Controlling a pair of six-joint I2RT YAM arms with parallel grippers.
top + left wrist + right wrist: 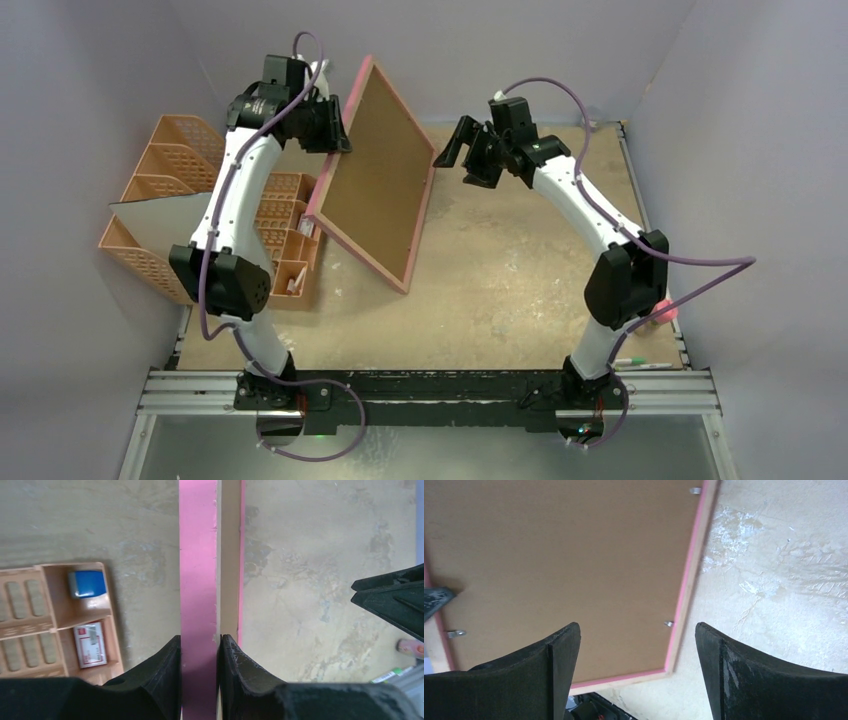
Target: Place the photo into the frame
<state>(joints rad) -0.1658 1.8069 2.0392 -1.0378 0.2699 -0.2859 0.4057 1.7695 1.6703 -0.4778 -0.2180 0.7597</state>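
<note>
The left claw (199, 642) is clamped on the thin pink edge of a large rectangular picture frame (200, 555) with a tan wood rim, one black finger pressed to each face. The frame runs straight out from that grip and stands steeply tilted over the mottled tan table (325, 580). Whether its low edge touches the table cannot be told.

Down to one side of the claw lies an orange plastic organiser tray (112, 630). One compartment holds a small blue block (87, 583) and the next a red-and-white box (90, 644). Farther behind the arm, a greyish-white sheet with an angled edge (160, 212) leans in the orange racks.

The right claw (636, 630) hangs near the frame's far corner, its fingers spread wide with nothing between them. Just ahead of it is the frame's reverse, where a flat brown fibreboard backing panel (559, 565) fills the rim. Small metal clips (668, 623) sit along the edges. Beyond the frame's corner the table surface shows pale scuffs. Well back from this claw, a green-capped white marker (640, 363) lies by the rail at the table's near edge.
</note>
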